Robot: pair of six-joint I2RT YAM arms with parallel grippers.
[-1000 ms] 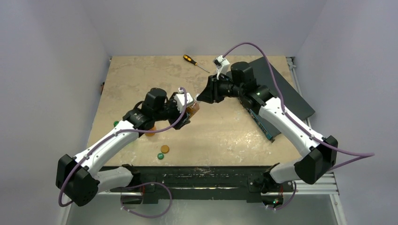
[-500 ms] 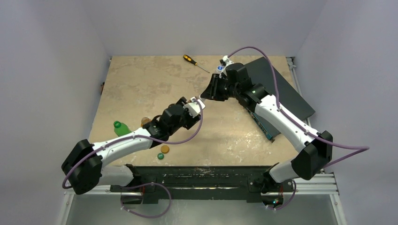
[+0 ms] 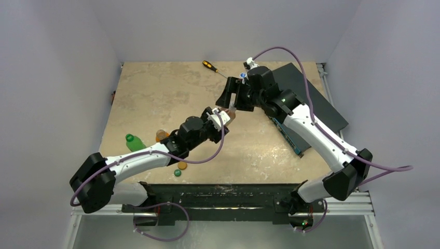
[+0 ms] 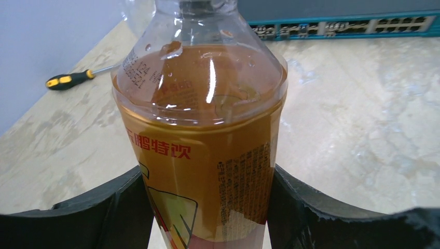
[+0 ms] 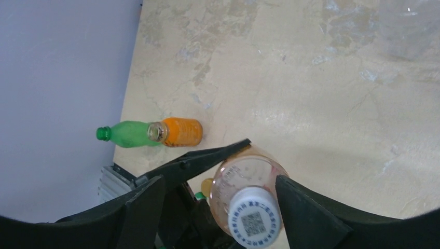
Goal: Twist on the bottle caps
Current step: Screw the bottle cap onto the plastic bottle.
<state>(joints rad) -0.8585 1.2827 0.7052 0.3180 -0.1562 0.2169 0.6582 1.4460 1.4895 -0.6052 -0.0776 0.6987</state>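
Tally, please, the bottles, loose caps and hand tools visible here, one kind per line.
Bottles: 3 (green bottle, amber bottle, held amber bottle)
Loose caps: 2 (orange cap, green cap)
Screwdriver: 1
Total: 6, leaving out a blurred clear shape

A: What stands around the work area?
B: Plain pale lilac-grey walls (image 3: 57, 78) on three sides, in soft, even light.
A: And underneath?
B: A beige marble-patterned table (image 3: 155, 88), mottled with grey, with a black metal rail (image 3: 223, 193) along its near edge.
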